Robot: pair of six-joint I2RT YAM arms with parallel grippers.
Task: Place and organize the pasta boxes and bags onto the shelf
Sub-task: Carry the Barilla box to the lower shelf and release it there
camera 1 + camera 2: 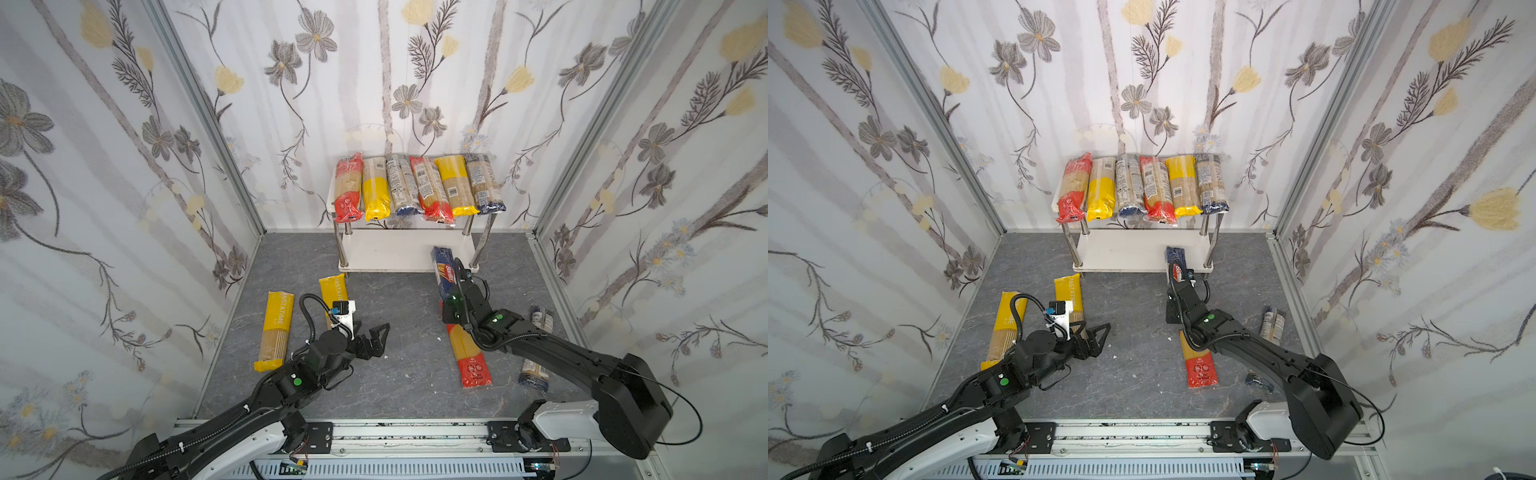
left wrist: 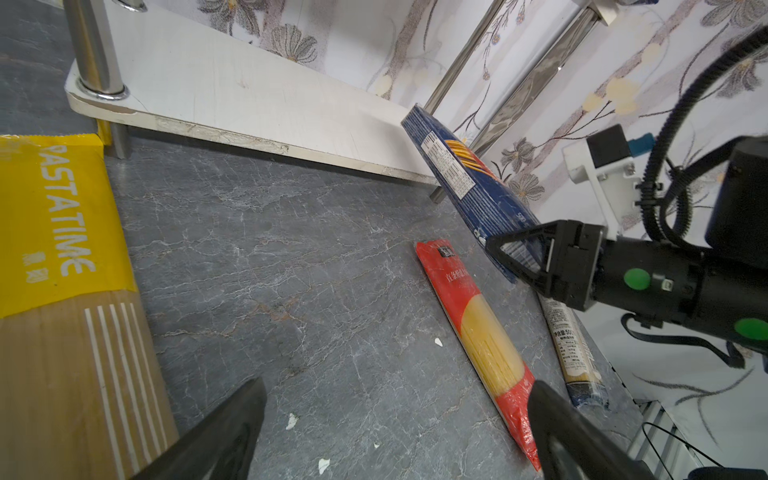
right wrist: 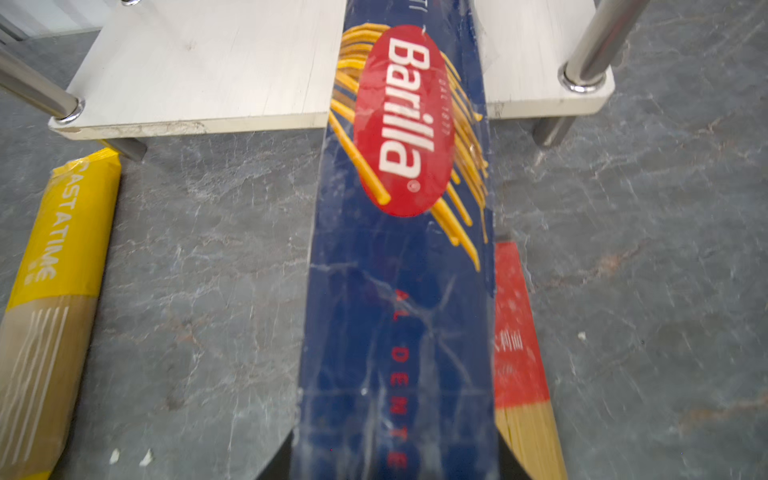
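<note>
The dark blue Barilla box (image 1: 444, 270) (image 3: 399, 291) hangs tilted with my right gripper (image 1: 448, 301) (image 3: 395, 444) shut on its near end. Its far end reaches over the front right of the shelf's (image 1: 386, 253) (image 3: 208, 66) lower board. Several bags (image 1: 415, 187) lie side by side on the top board. On the floor lie two yellow bags (image 1: 276, 328) (image 1: 334, 291), a red-ended bag (image 1: 469, 357) (image 2: 478, 328) and a dark blue-ended bag (image 1: 538, 353), partly under the right arm. My left gripper (image 1: 372, 336) (image 2: 397, 388) is open and empty over the floor.
Flowered walls close in the floor on three sides, and a metal rail (image 1: 415, 432) runs along the front. The shelf's chrome legs (image 3: 598, 41) stand at the board's corners. Small white scraps (image 2: 291, 420) dot the grey floor.
</note>
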